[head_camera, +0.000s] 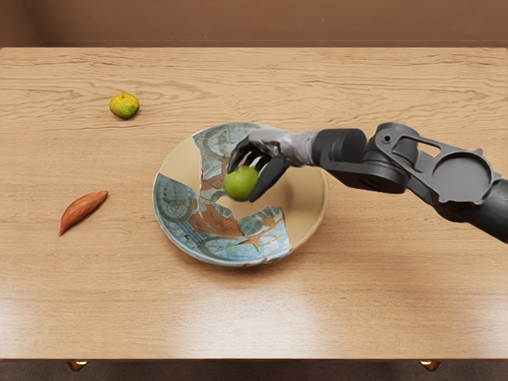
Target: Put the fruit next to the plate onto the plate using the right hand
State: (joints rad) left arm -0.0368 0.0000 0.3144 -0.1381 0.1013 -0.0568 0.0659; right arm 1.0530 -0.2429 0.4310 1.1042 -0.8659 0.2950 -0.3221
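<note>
A wooden surface fills nearly the whole frame, its grain running left to right, with a dark wall strip along the top edge.

The right arm, dark grey, comes in from the right edge at mid-height and reaches leftward to the centre of the frame.

A wide, shallow plate sits at the centre of the frame. Its right part is plain tan, and its left and lower parts carry a blue, white and rust pattern.

The right hand is over the upper middle of the plate, its dark fingers curled downward around a round green fruit. The fruit is gripped from above and from the right, and its lower left side shows clear of the fingers. It lies within the plate's outline, over the patterned centre. Whether it touches the plate cannot be told.

A long, pointed orange-red vegetable lies at the left of the frame, well apart from the plate and tilted up to the right.

A small yellow-green fruit rests in the upper left, also well apart from the plate.
</note>
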